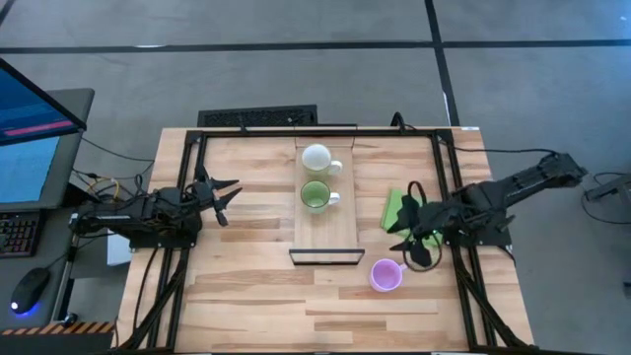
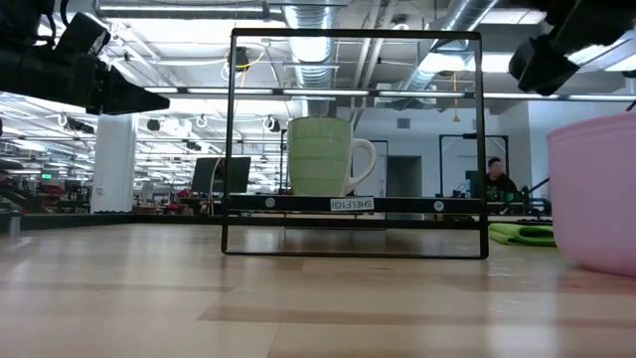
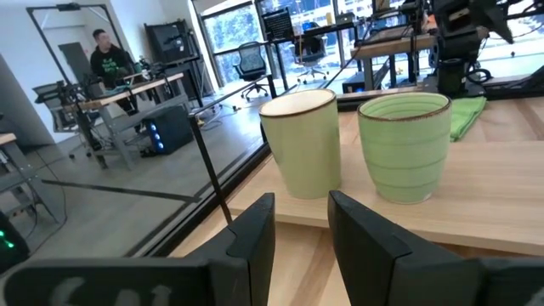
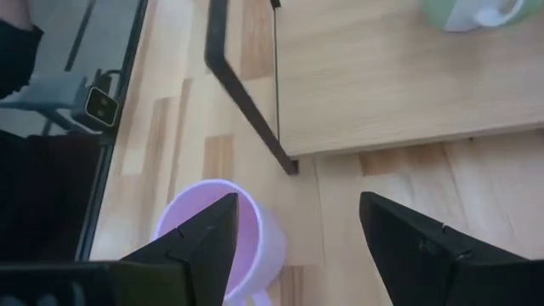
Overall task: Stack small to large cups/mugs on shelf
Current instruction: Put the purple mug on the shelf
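White mug [image 1: 316, 158] and green mug [image 1: 315, 195] lined up on pale wood shelf [image 1: 326, 232]; light purple mug [image 1: 385, 275] off it, under part-open right gripper [image 1: 422, 247] poised to grasp; left gripper [image 1: 225, 197] open, idle.

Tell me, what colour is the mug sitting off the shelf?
Light purple mug; clearest in the high view.
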You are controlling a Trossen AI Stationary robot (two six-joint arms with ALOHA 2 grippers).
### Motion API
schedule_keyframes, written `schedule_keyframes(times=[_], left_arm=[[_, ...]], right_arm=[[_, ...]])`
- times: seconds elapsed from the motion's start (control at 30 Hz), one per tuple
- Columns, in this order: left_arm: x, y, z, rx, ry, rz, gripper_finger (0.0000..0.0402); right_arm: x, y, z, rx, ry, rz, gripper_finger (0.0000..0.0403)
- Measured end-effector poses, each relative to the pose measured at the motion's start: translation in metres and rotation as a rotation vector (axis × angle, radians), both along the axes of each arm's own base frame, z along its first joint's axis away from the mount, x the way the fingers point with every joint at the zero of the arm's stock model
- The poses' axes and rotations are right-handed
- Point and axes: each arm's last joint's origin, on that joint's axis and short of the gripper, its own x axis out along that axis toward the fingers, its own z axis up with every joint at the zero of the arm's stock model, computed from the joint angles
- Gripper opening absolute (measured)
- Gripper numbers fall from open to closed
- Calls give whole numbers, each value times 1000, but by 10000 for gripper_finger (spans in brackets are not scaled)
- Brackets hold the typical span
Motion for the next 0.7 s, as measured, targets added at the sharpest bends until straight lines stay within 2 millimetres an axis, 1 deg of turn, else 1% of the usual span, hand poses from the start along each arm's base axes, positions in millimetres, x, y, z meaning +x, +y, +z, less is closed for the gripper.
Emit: schedule_keyframes(times=[0.13,0.23,0.47,0.7], left_arm=[[0,0,0,-3,-1,0,103],[0,0,0,-3,0,0,103],[0,0,0,-3,0,0,103],[0,0,0,-3,1,-1,103]], right_arm=[[6,15,2,-16,16,-6,268],[12,25,-1,-34,42,-24,268],[25,41,-24,-53,165,-71,268],[32,49,-41,-56,246,-114,268]])
